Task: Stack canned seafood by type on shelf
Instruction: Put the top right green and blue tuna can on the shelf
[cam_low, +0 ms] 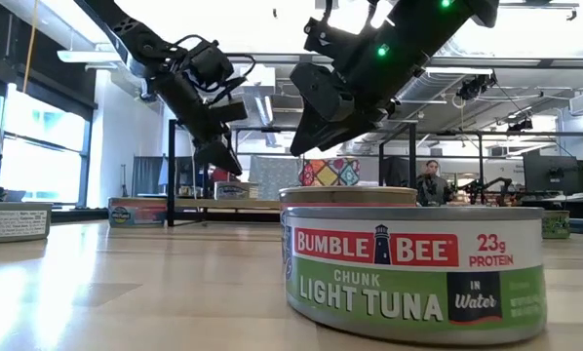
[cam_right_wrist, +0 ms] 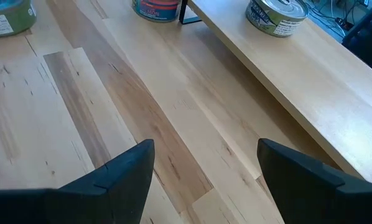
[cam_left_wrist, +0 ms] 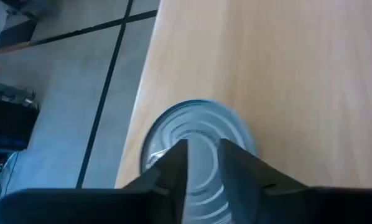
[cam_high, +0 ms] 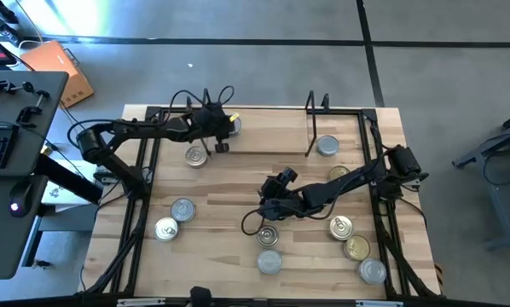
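Note:
The shelf [cam_high: 263, 136] stands along the table's far side. A silver-topped tin [cam_left_wrist: 198, 146] stands on its board near the far edge, at the left end [cam_low: 231, 190]. My left gripper [cam_left_wrist: 203, 155] hangs just above this tin [cam_low: 220, 161], slanting down, with only a narrow gap between its fingers and nothing in it. The shelf's right part is empty. My right gripper [cam_high: 265, 205] hovers partly open over bare tabletop at mid-table [cam_right_wrist: 204, 149], holding nothing. Several more tins stand on their bases on the table.
One tin [cam_high: 195, 156] stands on the table by the shelf's left end. Two tins [cam_high: 182, 209] [cam_high: 166, 228] stand near left, two [cam_high: 268, 234] [cam_high: 269, 262] at near centre, and several [cam_high: 356, 247] near right. A gold tin [cam_high: 340, 173] lies partly under the right arm. Black uprights [cam_high: 310, 124] rise from the shelf.

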Tool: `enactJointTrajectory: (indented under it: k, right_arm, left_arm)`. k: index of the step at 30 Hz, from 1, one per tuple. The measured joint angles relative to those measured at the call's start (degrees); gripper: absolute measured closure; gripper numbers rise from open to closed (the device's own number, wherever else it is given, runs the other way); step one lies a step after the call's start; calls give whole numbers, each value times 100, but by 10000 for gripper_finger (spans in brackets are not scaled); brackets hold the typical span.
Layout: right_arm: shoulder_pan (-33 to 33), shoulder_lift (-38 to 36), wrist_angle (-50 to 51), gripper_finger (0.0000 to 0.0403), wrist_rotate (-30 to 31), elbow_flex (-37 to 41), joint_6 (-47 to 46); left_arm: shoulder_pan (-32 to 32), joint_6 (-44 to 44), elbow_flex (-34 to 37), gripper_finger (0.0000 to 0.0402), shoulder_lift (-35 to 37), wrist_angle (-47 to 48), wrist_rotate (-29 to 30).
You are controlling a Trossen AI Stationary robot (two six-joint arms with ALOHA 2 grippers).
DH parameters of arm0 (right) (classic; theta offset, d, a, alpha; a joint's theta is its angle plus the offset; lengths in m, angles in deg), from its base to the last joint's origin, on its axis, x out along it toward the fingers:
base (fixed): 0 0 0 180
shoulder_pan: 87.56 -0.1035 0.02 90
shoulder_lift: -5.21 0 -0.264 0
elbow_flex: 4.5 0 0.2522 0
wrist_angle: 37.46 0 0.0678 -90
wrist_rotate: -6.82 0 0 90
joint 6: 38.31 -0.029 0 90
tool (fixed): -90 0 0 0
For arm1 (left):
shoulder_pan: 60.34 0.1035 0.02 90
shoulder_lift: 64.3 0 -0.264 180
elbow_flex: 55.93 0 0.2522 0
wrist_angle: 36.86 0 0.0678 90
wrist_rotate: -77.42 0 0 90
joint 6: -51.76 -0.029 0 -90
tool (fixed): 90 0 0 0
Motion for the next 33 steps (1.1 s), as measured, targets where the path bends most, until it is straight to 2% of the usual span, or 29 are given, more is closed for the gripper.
enactJointTrajectory:
  k: [5, 10, 15, 21, 23, 27, 33]
  right_arm:
    - [1, 0, -26, 124, 0, 0, 0]
    - [1, 2, -29, 124, 0, 0, 4]
    - [1, 0, -28, 124, 0, 0, 8]
    - [1, 0, -27, 124, 0, 0, 9]
    - [1, 1, -31, 124, 0, 0, 11]
    - [1, 2, -51, 124, 2, 0, 23]
    - [11, 0, -86, 124, 2, 0, 39]
  left_arm:
    - [187, -1, -53, 373, 0, -57, -5]
    - [327, -6, -53, 394, 0, -118, -2]
    - [248, 5, -84, 401, 125, -52, 47]
    - [-2, 468, -350, 401, 316, 159, 80]
    - [-71, 690, -483, 401, 320, 443, -99]
    - [-149, 1196, -656, 401, 153, 967, -585]
    - [-140, 1606, -800, 401, -289, 1266, -542]
